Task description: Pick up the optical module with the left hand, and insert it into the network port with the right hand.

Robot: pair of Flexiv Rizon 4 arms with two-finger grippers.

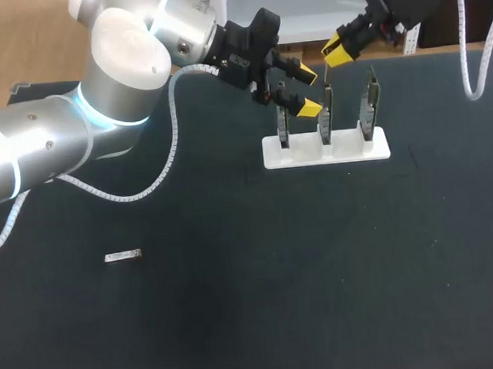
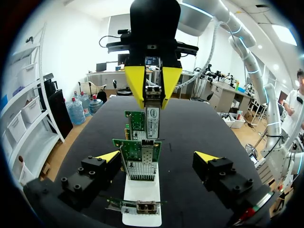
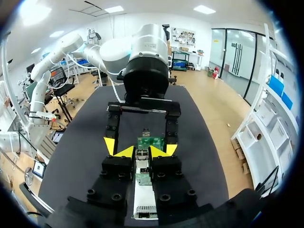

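Observation:
My right gripper (image 1: 337,51) hangs above the white stand (image 1: 325,150), shut on a slim silver optical module (image 1: 327,77) that points straight down. The module's lower end is at the top edge of the middle network card (image 1: 327,114). In the left wrist view the module (image 2: 152,118) hangs down from the right gripper (image 2: 153,85) towards the cards (image 2: 140,159). My left gripper (image 1: 306,90) stands open and holds nothing, its fingers above the stand near the left card (image 1: 283,129). In the right wrist view my right gripper (image 3: 142,153) is shut on the module (image 3: 142,160).
The stand holds three upright green network cards; the right one (image 1: 369,106) stands apart from both grippers. A second silver module (image 1: 122,257) lies flat on the dark table (image 1: 322,272) at the left front. A white cable (image 1: 145,192) loops from my left arm.

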